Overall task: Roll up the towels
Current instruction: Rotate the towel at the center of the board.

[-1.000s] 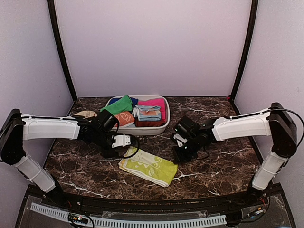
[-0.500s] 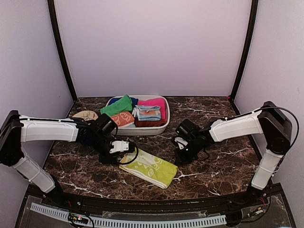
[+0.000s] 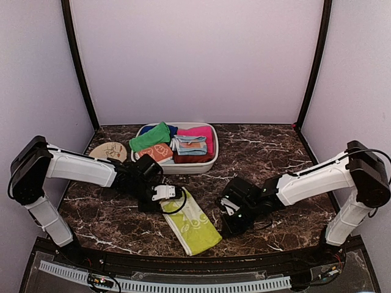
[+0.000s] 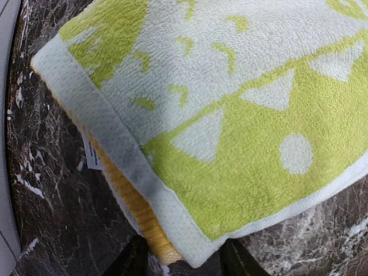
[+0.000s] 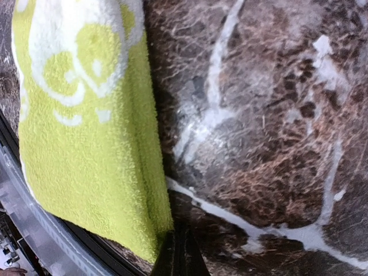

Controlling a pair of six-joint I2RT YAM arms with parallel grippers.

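Observation:
The cream-white towel with yellow-green shapes point(image 3: 190, 223) lies folded flat on the marble table, slanting toward the front edge. My left gripper point(image 3: 164, 196) is at its far left corner. In the left wrist view that towel point(image 4: 230, 103) fills the frame and its corner sits between my fingers, with the left gripper point(image 4: 181, 261) still part open. My right gripper point(image 3: 227, 223) is shut, and its tips point(image 5: 179, 247) touch the towel's near right edge point(image 5: 86, 144). The plain green towel point(image 3: 149, 135) lies in the basket.
A pale basket point(image 3: 211, 161) at the back holds an orange patterned cloth point(image 3: 160, 151), a pink cloth point(image 3: 197, 131) and a blue folded cloth point(image 3: 190, 145). A round tan disc point(image 3: 110, 148) lies left of it. The table's front rim point(image 5: 23, 230) is close to the towel.
The towel has swung clockwise, its right end moving toward the front edge. My right gripper moved down and forward with it. My left gripper shifted slightly right at the far corner.

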